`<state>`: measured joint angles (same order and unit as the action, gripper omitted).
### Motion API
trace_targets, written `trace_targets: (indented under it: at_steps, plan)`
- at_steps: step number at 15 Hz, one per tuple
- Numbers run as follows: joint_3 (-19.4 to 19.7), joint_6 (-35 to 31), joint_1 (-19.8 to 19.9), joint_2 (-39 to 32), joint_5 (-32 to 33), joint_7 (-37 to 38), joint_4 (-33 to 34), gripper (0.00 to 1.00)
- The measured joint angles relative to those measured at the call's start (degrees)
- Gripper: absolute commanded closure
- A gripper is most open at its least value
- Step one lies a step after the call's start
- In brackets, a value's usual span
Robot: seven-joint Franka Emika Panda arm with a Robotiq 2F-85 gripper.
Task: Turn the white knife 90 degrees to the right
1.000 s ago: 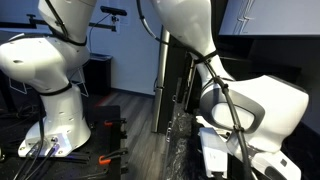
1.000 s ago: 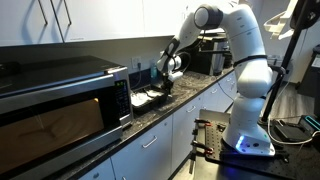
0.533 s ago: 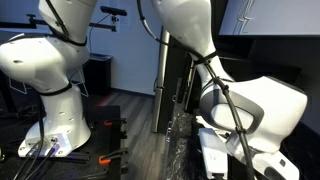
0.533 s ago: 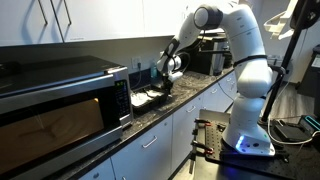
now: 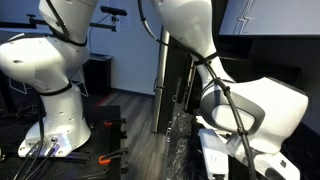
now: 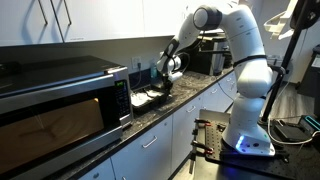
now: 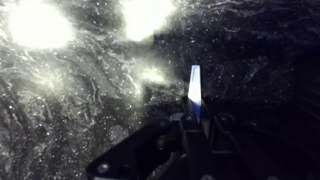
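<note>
In the wrist view the white knife (image 7: 195, 90) stands out past my gripper (image 7: 204, 121) over the dark speckled counter (image 7: 80, 90). It is a narrow pale strip, bluish at its lower end. The dark fingers (image 7: 188, 132) sit close together with the knife's lower end between them, so the gripper looks shut on it. In an exterior view the gripper (image 6: 167, 86) is low over the counter (image 6: 190, 97), next to white items (image 6: 150, 97) beside the microwave. The knife itself is too small to pick out there.
A microwave (image 6: 60, 100) stands on the counter close to the gripper, with a dark appliance (image 6: 205, 62) behind the arm. Bright light glare (image 7: 40, 22) lies on the counter. In an exterior view, my arm's body (image 5: 250, 105) fills the frame, with its base (image 5: 50, 75) on a black mounting plate.
</note>
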<state>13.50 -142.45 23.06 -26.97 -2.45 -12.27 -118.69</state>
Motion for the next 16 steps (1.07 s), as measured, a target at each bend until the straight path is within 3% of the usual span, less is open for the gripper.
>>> trace_targets:
  at_steps: [8, 16]
  plan:
    - [1.69, -0.12, -0.32, 2.79, 1.87, 0.73, -0.31, 0.97]
    - [5.63, -0.10, -2.58, 8.96, 9.39, 8.49, -3.29, 0.97]
